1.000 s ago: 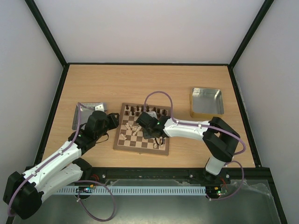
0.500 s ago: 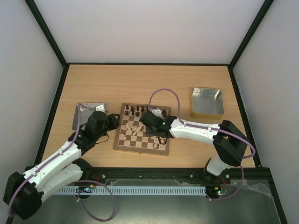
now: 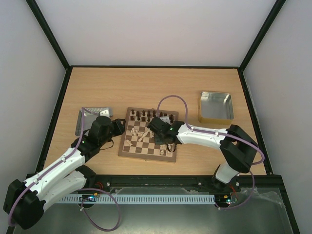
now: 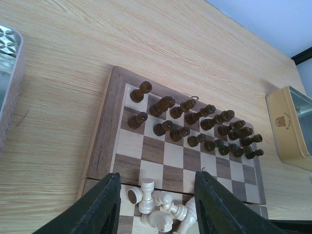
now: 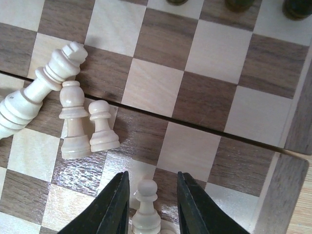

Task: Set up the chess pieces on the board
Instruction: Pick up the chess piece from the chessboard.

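Note:
The board (image 3: 142, 150) lies mid-table, and the left wrist view shows its far squares (image 4: 167, 154). The chess pieces are cream: a small heap (image 4: 157, 206) lies on its side between the tips of my left gripper (image 4: 157, 199), which is open at the board's left edge (image 3: 120, 126). My right gripper (image 5: 152, 197) is open around an upright cream pawn (image 5: 146, 207), with a gap on each side. It hovers over the board's near right part (image 3: 165, 140). A toppled king (image 5: 45, 87), a bishop (image 5: 73, 122) and a pawn (image 5: 101, 127) are to its left.
Dark chessmen (image 4: 195, 122) fill the board's two far rows (image 3: 148, 116). A shiny metal tray (image 3: 89, 120) lies left of the board, by my left wrist. A yellow-sided tin (image 3: 216, 106) stands at the back right, seen also in the left wrist view (image 4: 291, 127).
My right gripper has opened, leaving the pawn standing, and the right arm has shifted a little to the right. The left arm has not moved.

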You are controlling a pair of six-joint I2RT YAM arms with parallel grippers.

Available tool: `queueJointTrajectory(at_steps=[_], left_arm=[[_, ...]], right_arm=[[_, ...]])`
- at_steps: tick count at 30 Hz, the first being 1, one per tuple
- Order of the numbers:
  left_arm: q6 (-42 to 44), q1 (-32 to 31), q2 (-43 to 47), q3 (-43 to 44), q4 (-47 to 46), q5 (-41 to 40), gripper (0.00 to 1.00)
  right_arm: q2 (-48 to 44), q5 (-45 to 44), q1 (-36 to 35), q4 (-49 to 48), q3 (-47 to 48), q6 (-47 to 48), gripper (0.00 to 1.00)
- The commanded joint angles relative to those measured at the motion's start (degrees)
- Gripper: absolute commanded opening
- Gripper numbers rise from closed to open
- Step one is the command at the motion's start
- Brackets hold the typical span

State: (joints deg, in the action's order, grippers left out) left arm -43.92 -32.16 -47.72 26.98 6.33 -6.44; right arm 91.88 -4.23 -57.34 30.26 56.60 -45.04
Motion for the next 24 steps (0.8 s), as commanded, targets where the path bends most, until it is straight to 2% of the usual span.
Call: queueJointTrajectory(at_steps=[1,12,18,24], left_arm=[[0.37,0.30,0.15,-0.71,-1.10,0.02,0.44],[0.29,0.27,0.18,-0.85,-0.92,0.52,0.44],[0.32,0.28,0.03,-1.45,-2.24,2.65,0.45],[0.26,0.32,-0.22,-3.25,-5.85,8.09,0.45]], right_arm=[[1.58,1.05,0.15,-0.30,-0.48,0.13,0.26],[3.15,1.60,0.16,-2.28,-1.43,-0.10,0.11],[2.36,0.57,0.31,-5.08,-2.63,-1.29,0.07],[0.28,0.17,0.95,-8.92,-5.03,-3.33,0.06]])
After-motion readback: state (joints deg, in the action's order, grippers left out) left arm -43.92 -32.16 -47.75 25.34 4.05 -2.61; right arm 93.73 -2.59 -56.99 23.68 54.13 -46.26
